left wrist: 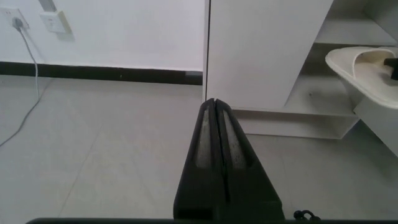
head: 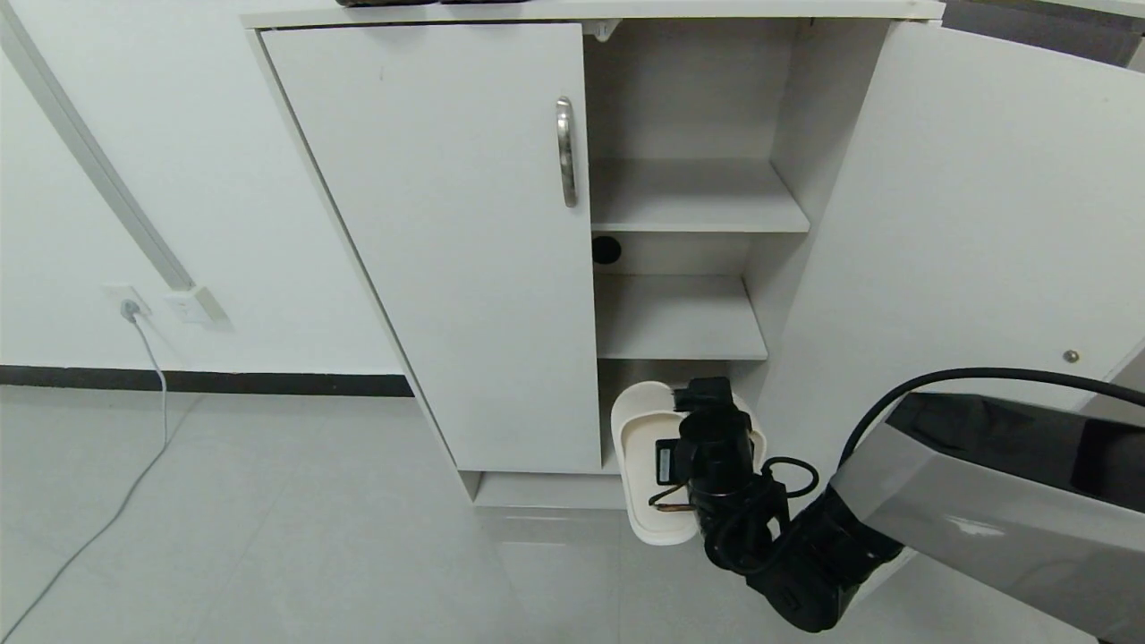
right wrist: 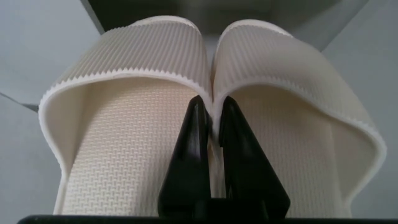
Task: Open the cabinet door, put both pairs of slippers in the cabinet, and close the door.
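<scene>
My right gripper (right wrist: 211, 106) has its jaws pinching both cream slippers (right wrist: 124, 143) by their inner edges, lower centre, at the open cabinet (head: 429, 224). On my left gripper (left wrist: 215, 106) the jaws are pressed together.

Right arm (head: 894, 510) comes in from the lower right and stretches forward and down, grey upper link, black forearm, cable looped at the wrist (head: 716, 456). Right gripper (right wrist: 211, 109) points ahead, its two black fingers (right wrist: 194, 130) nearly together and clamped on the touching inner edges of the pair of cream slippers (right wrist: 118, 143), one slipper on each side of the fingers, soles roughly level. In the head view the right gripper (head: 707, 394) sits past the wrist, mostly hidden by it. Left gripper (left wrist: 214, 109) is held low, pointing forward and slightly down, fingers (left wrist: 202, 137) pressed flat together, nothing between them.
</scene>
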